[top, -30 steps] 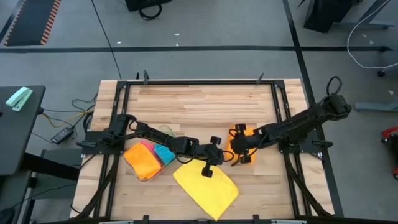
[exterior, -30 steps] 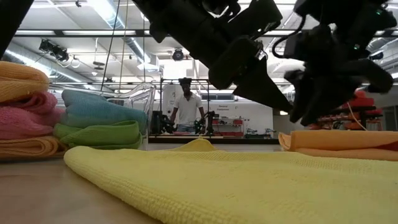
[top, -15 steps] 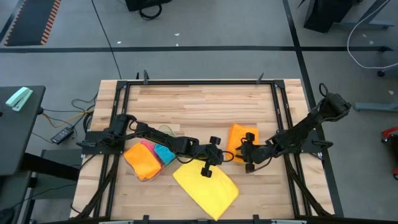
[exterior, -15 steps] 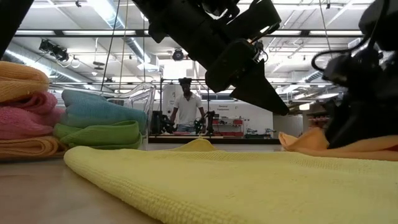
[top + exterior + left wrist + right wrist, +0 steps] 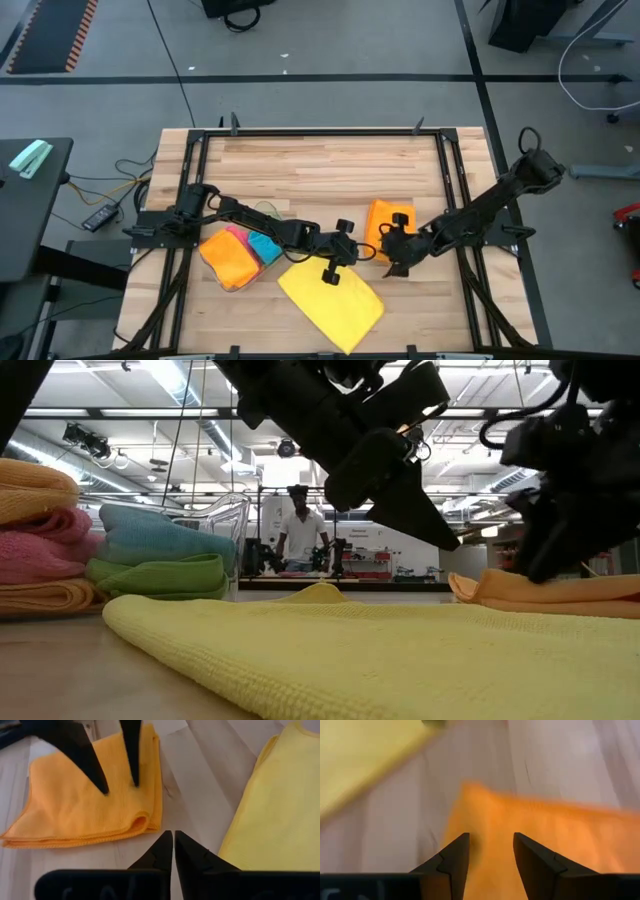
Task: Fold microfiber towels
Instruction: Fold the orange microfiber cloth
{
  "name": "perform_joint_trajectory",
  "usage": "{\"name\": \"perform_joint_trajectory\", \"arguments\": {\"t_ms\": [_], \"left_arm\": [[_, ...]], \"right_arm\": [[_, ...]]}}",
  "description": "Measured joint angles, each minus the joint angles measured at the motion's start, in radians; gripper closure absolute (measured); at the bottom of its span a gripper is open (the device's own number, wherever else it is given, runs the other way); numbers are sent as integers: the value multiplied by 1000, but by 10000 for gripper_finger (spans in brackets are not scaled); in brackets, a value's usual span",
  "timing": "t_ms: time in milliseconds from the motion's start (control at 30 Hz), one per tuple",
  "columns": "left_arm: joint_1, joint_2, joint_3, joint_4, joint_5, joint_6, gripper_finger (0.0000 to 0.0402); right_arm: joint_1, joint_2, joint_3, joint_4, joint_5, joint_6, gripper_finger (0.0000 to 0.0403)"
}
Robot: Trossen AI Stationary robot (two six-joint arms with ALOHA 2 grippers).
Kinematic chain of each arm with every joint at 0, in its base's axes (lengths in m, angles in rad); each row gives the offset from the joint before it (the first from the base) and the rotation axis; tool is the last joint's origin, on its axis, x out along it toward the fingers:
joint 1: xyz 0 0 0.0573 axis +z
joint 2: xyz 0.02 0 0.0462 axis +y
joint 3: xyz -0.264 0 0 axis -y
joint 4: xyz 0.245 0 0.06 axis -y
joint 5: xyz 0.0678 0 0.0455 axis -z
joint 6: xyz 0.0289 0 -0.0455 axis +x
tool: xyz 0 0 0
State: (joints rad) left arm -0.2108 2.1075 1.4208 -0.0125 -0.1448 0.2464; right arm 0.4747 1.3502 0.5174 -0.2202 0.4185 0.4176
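The yellow towel (image 5: 331,298) lies spread flat at the near edge of the table (image 5: 320,165). Just beyond it, the left gripper (image 5: 358,250) hangs over bare wood with fingers pressed together, empty. To its right, the right gripper (image 5: 391,266) hovers with fingers apart at the near edge of the folded orange towel (image 5: 385,218), holding nothing. A towel stack (image 5: 240,255) sits left.

Bright, even ceiling light fills the room, glaring in strips across the top of the low view. Both arms there read as dark silhouettes. The right wrist view is soft and smeared; the orange towel (image 5: 540,840) blurs. Shadows on the table (image 5: 320,165) are faint.
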Motion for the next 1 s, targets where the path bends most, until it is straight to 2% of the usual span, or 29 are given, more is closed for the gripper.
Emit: {"name": "perform_joint_trajectory", "arguments": {"t_ms": [100,300,467,600,767,1000], "left_arm": [[0,0,0,-13,0,0,373],[0,0,0,-22,0,0,386],[0,0,0,-21,0,-1,386],[0,0,0,-21,0,-2,377],[0,0,0,-21,0,-43,371],[0,0,0,-11,0,-45,376]], "right_arm": [[15,0,22,-105,-32,64,242],[92,-2,23,-122,-46,164,242],[162,-2,-39,-62,44,268,242],[187,-2,-97,18,55,316,242],[196,-13,-40,-15,45,285,242],[212,13,35,-28,70,113,242]]}}
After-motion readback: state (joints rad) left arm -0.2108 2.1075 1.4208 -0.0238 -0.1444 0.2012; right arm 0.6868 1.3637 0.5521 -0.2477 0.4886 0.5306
